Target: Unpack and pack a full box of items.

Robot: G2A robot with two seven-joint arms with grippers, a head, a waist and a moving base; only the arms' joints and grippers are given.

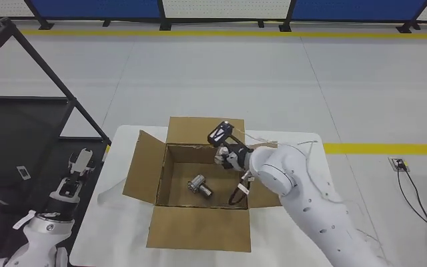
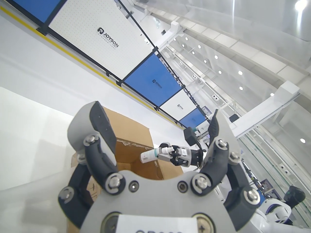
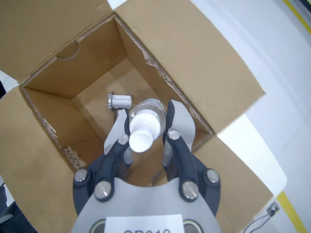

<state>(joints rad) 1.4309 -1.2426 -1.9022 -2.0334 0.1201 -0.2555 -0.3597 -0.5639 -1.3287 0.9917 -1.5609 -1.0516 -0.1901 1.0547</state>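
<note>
1 grey part (image 1: 200, 185) lies in box (image 1: 199, 228) (flaps open); right gripper (image 3: 148, 109) pinches bottle (image 3: 145, 123), left gripper (image 2: 156, 109) spread.

Box (image 3: 184, 49): matt brown corrugated cardboard, ragged edges; bottle (image 3: 145, 122): clear glossy plastic, white cap; fitting (image 3: 119, 101): dull grey metal

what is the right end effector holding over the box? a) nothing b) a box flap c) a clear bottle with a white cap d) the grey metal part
C: the right end effector is shut on the clear bottle with its white cap, above the open cardboard box, while the grey metal part lies on the box floor.
</note>
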